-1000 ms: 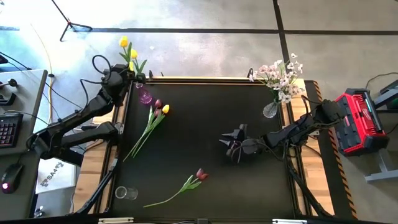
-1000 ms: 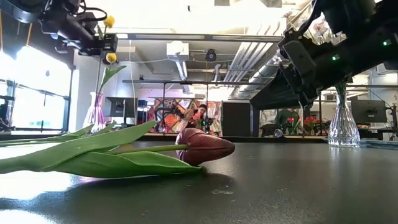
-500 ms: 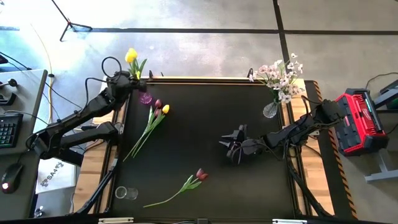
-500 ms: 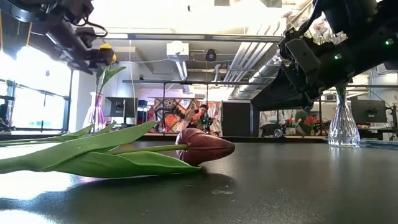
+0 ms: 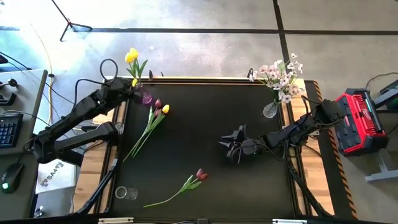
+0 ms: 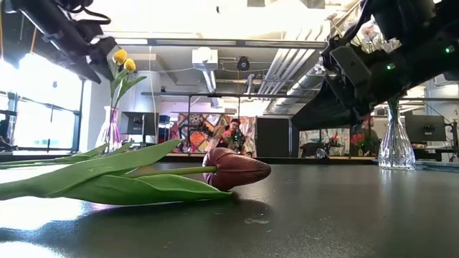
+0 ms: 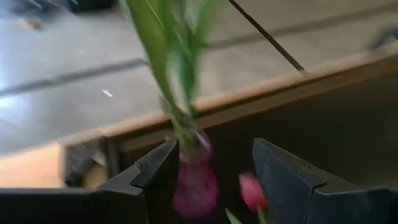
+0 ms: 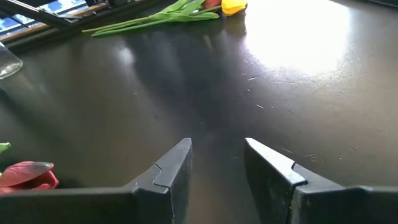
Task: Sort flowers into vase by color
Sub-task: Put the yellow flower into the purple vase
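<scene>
Two yellow tulips (image 5: 131, 57) stand with their stems in a purple vase (image 5: 145, 97) at the table's far left corner. My left gripper (image 5: 127, 88) hovers open just left of them; the stems (image 7: 177, 106) rise beyond its fingers without touching them. A yellow and a dark red tulip (image 5: 159, 107) lie side by side on the mat near the purple vase. Another dark red tulip (image 5: 199, 175) lies near the front edge. Pale pink-white blossoms (image 5: 280, 73) stand in a clear vase (image 5: 270, 110) at the far right. My right gripper (image 5: 233, 145) hangs open, low over the mat's middle.
A small clear glass (image 5: 126, 193) sits at the near left corner. A wooden rim (image 5: 205, 79) borders the black mat. In the low view the near dark red tulip (image 6: 237, 168) and its leaves fill the foreground. Bare mat lies between my right gripper and the lying tulips.
My left gripper has opened and let go of the yellow tulips, which have sunk and now stand in the purple vase. The gripper has drawn back a little toward the table's left edge and tipped its fingers downward.
</scene>
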`<action>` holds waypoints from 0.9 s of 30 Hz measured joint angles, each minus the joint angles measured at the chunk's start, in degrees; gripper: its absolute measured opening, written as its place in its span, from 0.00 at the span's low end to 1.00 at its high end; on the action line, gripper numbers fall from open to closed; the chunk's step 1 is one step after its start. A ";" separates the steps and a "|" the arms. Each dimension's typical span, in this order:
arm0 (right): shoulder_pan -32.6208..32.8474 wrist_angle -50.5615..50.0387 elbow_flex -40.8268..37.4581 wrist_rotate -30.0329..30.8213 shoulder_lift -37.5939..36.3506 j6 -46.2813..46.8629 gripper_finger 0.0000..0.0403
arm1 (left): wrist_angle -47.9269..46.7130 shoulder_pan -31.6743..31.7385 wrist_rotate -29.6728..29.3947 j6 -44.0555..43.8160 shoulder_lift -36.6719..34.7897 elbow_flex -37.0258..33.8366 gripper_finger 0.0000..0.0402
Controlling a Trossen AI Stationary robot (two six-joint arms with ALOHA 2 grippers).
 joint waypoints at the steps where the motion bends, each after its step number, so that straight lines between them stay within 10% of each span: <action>1: 0.00 -0.15 0.00 0.04 0.00 -0.02 0.33 | -1.90 -0.94 1.68 -0.96 -0.24 0.00 0.48; 14: 0.44 -1.03 0.00 0.50 0.00 1.03 0.33 | -11.00 -20.82 7.25 -18.40 -0.73 -5.08 0.44; 27: 0.96 -1.04 0.00 -2.21 0.00 2.08 0.33 | 9.52 -41.55 9.77 -36.00 12.84 -18.71 0.42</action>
